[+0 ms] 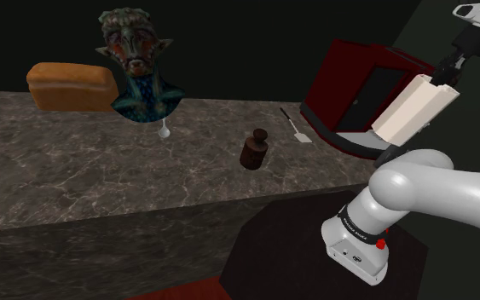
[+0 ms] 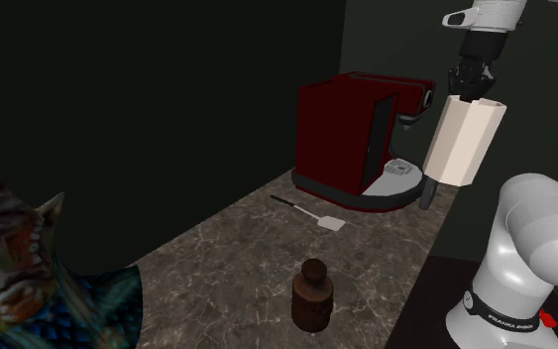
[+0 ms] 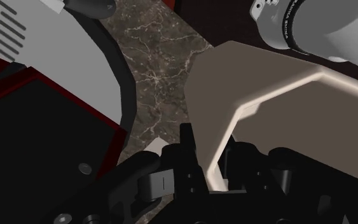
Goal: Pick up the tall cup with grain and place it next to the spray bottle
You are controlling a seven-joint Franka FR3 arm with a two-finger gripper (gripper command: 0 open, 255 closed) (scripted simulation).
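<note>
My gripper (image 1: 445,75) is shut on the rim of a tall cream-coloured faceted cup (image 1: 413,106), holding it in the air, tilted, just in front of the red coffee machine (image 1: 357,85). In the second exterior view the gripper (image 2: 471,87) grips the cup (image 2: 462,144) from above, well off the counter. In the wrist view one wall of the cup (image 3: 279,108) sits between the black fingers of the gripper (image 3: 206,149). A slim dark grey piece (image 2: 428,190) pokes out below the cup; I cannot tell what it is.
On the marble counter (image 1: 101,170) stand a brown knobbed weight (image 1: 254,151), a small spatula (image 1: 295,125), a creature bust (image 1: 135,68) and a bread loaf (image 1: 70,85). The coffee machine (image 2: 356,129) fills the far corner. The arm's base (image 2: 524,268) is close by.
</note>
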